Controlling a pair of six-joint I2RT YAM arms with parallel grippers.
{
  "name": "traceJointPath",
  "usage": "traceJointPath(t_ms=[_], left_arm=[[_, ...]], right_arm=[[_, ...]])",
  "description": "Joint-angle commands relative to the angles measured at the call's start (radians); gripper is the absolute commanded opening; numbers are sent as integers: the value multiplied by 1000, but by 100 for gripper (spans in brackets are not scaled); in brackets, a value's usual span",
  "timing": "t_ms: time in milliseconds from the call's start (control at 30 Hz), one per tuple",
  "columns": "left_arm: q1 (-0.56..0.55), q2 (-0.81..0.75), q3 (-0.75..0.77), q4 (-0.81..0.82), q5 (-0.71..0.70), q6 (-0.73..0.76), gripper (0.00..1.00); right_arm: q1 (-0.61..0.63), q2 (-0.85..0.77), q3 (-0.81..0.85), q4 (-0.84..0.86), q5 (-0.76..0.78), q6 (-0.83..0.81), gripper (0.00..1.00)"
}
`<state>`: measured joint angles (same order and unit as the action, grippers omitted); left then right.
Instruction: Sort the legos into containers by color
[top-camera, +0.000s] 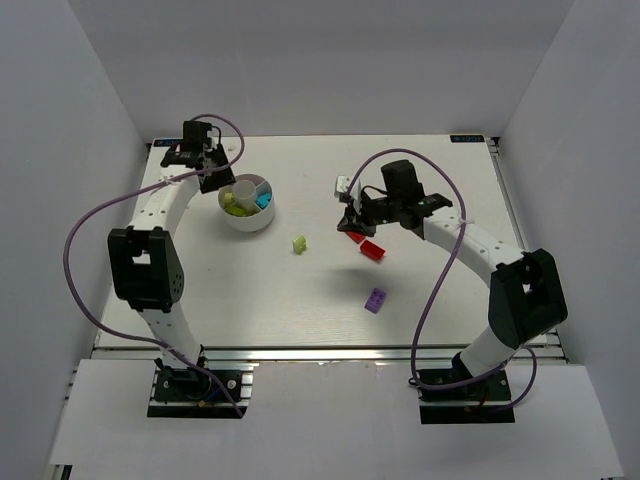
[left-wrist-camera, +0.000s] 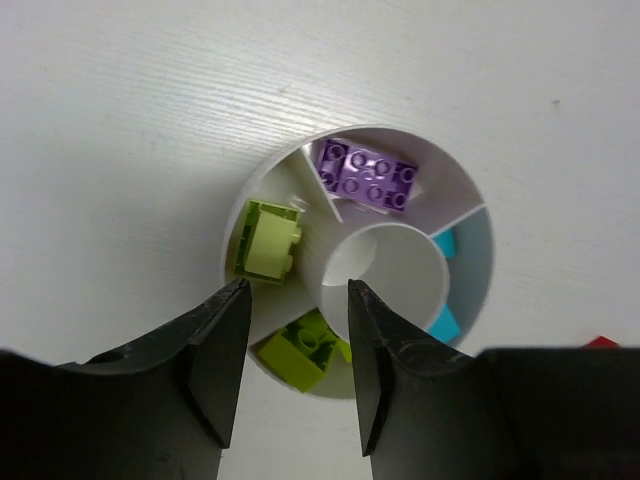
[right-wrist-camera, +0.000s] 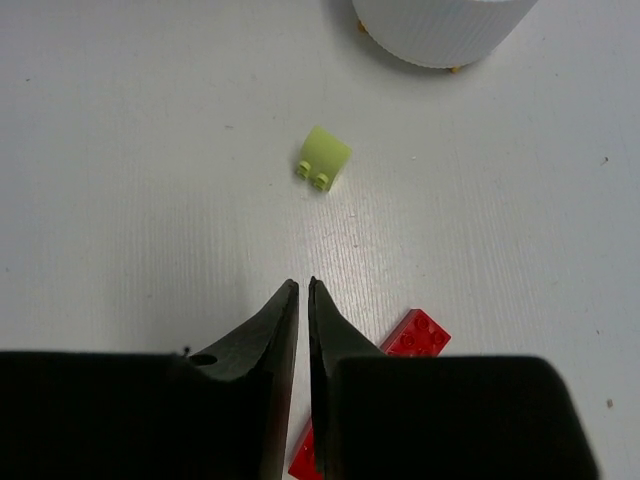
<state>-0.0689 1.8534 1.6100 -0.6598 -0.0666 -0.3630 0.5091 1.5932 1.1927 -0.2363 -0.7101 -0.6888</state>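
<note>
Sorting looks partly done: the low round white plastic dish (left-wrist-camera: 470, 190), at the far left of the white table (top-camera: 300, 320), holds a purple studded plastic brick (left-wrist-camera: 366, 177) in one wedge, two lime-green studded bricks (left-wrist-camera: 268, 240) beside it, and small cyan bricks (left-wrist-camera: 445, 322) on the opposite side. The left gripper (left-wrist-camera: 297, 290) hovers right over the dish, jaws spread with nothing between them. The right gripper (right-wrist-camera: 303, 287) hangs empty, fingers pressed almost together, high above two flat red plastic bricks (right-wrist-camera: 415, 335) lying close to each other. To take one well, it should probably open first, come straight down over a single red brick and pinch its long sides, so the neighbour is not nudged or dragged along. A loose lime-green brick (right-wrist-camera: 323, 157) lies tipped between the red pair and the dish, and a loose purple brick (top-camera: 375, 300) sits nearer the arm bases, well apart from both. The left gripper over the dish could crowd any drop there; whether a wedge is free for red I cannot tell.
</note>
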Motion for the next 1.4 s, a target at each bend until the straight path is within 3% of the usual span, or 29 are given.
traceJointPath(t_ms=[0, 133, 200, 333, 533, 833, 1367], left_arm=[[-8, -158, -1, 55, 92, 9, 53], [-92, -266, -94, 86, 220, 12, 57], [-187, -290, -148, 78, 270, 15, 59], [-360, -293, -255, 89, 304, 18, 65], [-471, -215, -270, 106, 220, 74, 66], [-505, -30, -137, 40, 39, 194, 72], [-505, 101, -87, -14, 24, 274, 67]], right_arm=[[-12, -36, 4, -4, -15, -12, 15], [-20, -38, -2, -9, -8, -9, 37], [-26, -41, -8, -3, -2, 4, 47], [-44, -42, -15, 0, -5, 23, 49], [-60, -58, -33, -4, -8, 38, 50], [-61, -84, -59, -6, 4, 43, 53], [-73, -73, -48, -14, 9, 41, 54]])
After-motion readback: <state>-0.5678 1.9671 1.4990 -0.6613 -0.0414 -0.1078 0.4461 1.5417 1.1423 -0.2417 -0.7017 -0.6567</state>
